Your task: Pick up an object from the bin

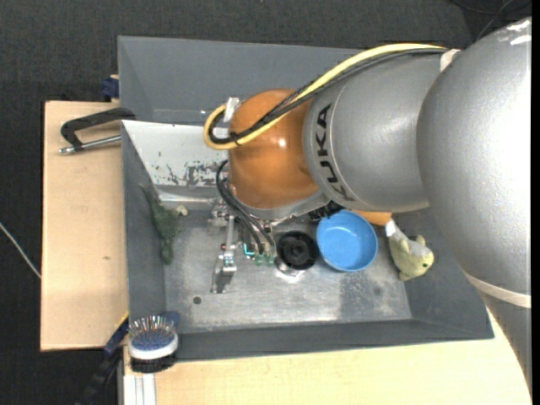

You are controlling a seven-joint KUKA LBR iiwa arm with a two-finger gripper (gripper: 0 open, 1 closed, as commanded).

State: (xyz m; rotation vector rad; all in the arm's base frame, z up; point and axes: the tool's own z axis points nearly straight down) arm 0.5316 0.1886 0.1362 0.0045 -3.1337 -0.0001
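Observation:
My gripper [221, 245] hangs below the arm's orange cover, low over the bin floor left of centre. It is open, with one fingertip [224, 273] toward the front, the other toward the back, and bare floor between them. A green toy dinosaur [162, 223] lies just to its left along the left wall. On its right, close to the wrist, sits a black round object [295, 250].
A blue bowl [347, 241] stands right of the black object, with an orange thing [377, 218] partly hidden behind it. A pale yellow plush toy [411, 256] lies by the right wall. The big arm covers the bin's back right.

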